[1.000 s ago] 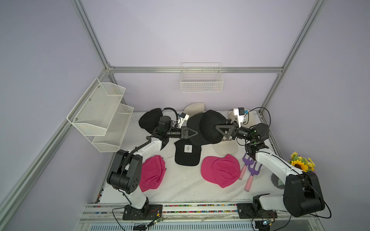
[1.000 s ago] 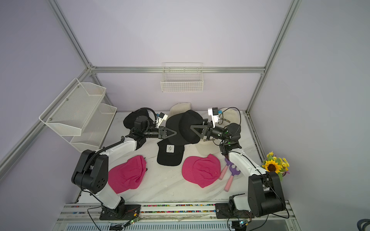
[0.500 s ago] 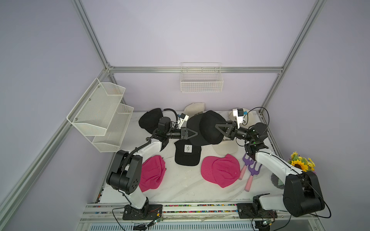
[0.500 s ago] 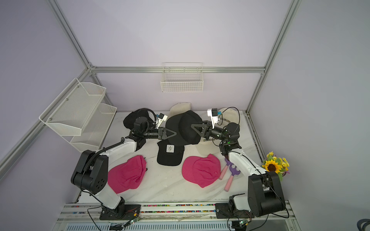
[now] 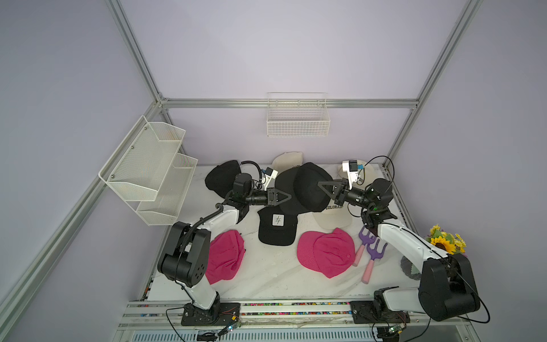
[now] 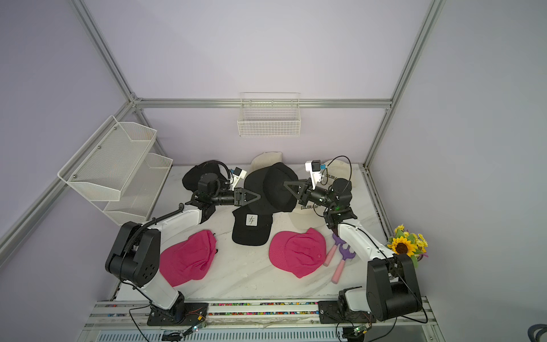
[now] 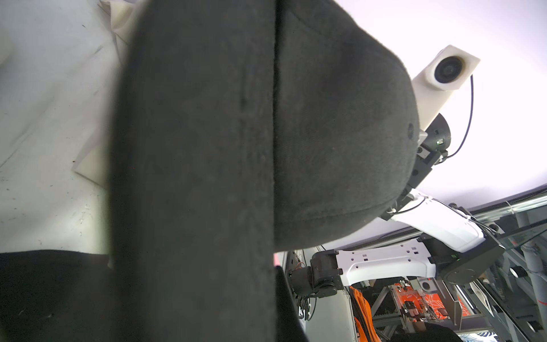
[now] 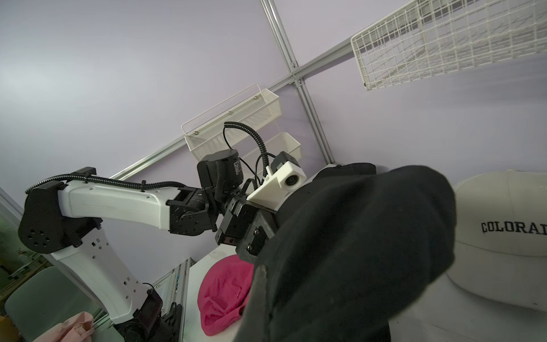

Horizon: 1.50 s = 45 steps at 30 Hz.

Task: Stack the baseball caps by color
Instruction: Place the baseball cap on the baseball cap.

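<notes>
A cream cap [image 6: 305, 220] reads "COLORADO" in black letters.

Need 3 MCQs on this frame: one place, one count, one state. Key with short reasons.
1. Where is the white-patch black cap?
A) in the wall basket
B) on the table, between the pink caps
C) in a gripper
2. How many pink caps?
A) one
B) two
C) four
3. The left gripper is:
A) open
B) shut on a pink cap
C) shut on the raised black cap
Key: 1B, it lies flat between them; 2B, one each side of it; 3C, jaws closed on its edge.
</notes>
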Available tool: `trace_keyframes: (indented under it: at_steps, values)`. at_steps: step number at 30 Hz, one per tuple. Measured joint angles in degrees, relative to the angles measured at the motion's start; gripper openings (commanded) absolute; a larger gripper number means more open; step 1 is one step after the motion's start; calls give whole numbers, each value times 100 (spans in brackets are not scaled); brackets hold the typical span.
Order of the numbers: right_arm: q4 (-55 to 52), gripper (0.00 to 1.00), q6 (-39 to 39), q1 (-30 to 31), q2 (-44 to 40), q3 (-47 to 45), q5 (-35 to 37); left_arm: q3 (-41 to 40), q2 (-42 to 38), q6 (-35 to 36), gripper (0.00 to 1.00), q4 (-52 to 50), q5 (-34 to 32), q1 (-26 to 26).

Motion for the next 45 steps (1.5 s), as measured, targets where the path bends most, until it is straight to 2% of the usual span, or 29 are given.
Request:
trace_keyframes:
  at_steps: [2,7,8,10,12,16,19,25,29,32,37,45]
  values:
    - [-208,0,-208,4,0,46,149,157,164,7,2,-50,-37,0]
    - [-1187,0,-920,11,76,533,599,345,367,39,30,-192,-468,-2]
    - [-1366,0,-1054,15,122,691,680,345,354,46,35,-219,-651,-2]
    - [-1777,0,-1397,17,225,1128,896,319,297,120,54,-380,-1213,31]
    - [-2079,0,-1725,17,264,1499,1102,201,184,199,68,-529,-1742,107]
    - [-2415,0,-2345,0,186,1836,1416,-149,-289,505,86,-595,-2660,197]
    - [-2636,0,-2809,0,68,1873,1757,-282,-636,802,100,-472,-3080,188]
    - [-3123,0,-4041,2,-177,1875,2332,-280,-999,1561,100,-321,-3491,186]
    - [-3235,0,-4964,35,-282,1873,2435,-273,-1353,2450,100,-409,-3530,186]
    - [-3305,0,-5692,170,-282,1873,2494,28,-1561,3316,100,-861,-3206,179]
    - [-3821,0,-7040,763,-39,2105,2839,874,-1755,5060,100,-1947,-2605,24]
    - [-4771,0,-8511,1681,446,2492,3803,1309,-2050,7573,100,-3340,-2052,-306]
